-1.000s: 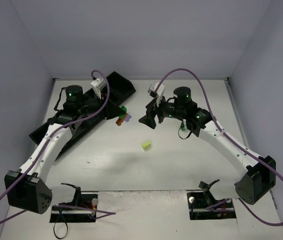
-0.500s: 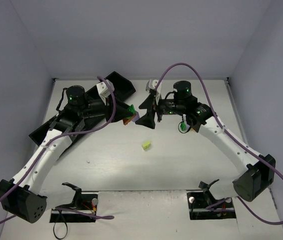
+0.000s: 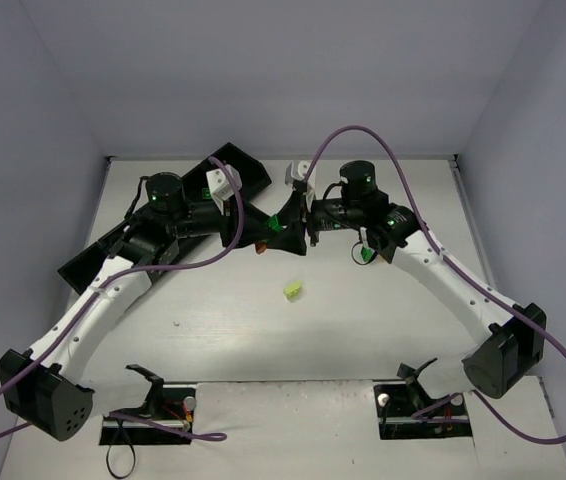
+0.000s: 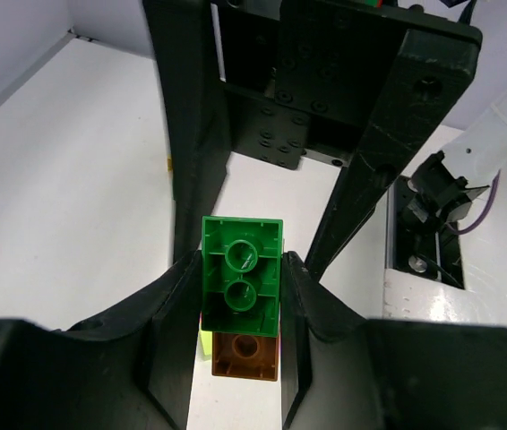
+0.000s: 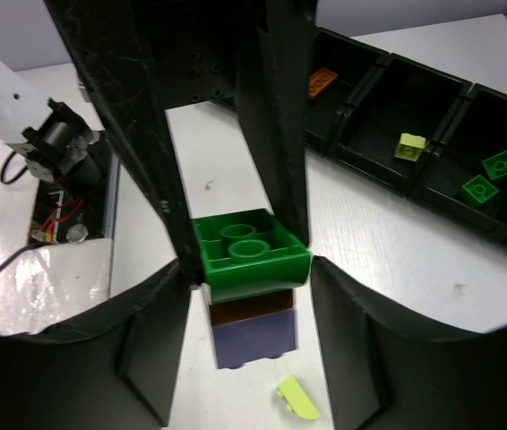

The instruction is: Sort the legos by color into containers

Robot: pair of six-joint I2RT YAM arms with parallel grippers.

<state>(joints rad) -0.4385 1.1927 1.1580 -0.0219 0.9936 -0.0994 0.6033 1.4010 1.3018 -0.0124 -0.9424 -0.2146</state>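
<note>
A stack of three legos hangs above the table: a green brick (image 5: 252, 255), a brown one (image 5: 249, 309) and a purple one (image 5: 253, 340). It shows in the top view (image 3: 274, 227) between both grippers. My left gripper (image 4: 242, 269) is shut on the green brick (image 4: 241, 273), with the brown brick (image 4: 246, 356) farther from the camera. My right gripper (image 5: 244, 269) faces it from the other side, its jaws still open around the green brick. A lime piece (image 3: 291, 291) lies on the table below and also shows in the right wrist view (image 5: 298, 400).
The long black tray (image 3: 238, 168) runs diagonally at the back left. In the right wrist view its compartments (image 5: 433, 107) hold an orange piece (image 5: 322, 81), a lime piece (image 5: 409, 145) and two green bricks (image 5: 489, 176). Walls enclose the table on three sides.
My left gripper has carried the stack to the right, away from the tray. My right gripper has moved left to meet it and now stands around the green brick.
</note>
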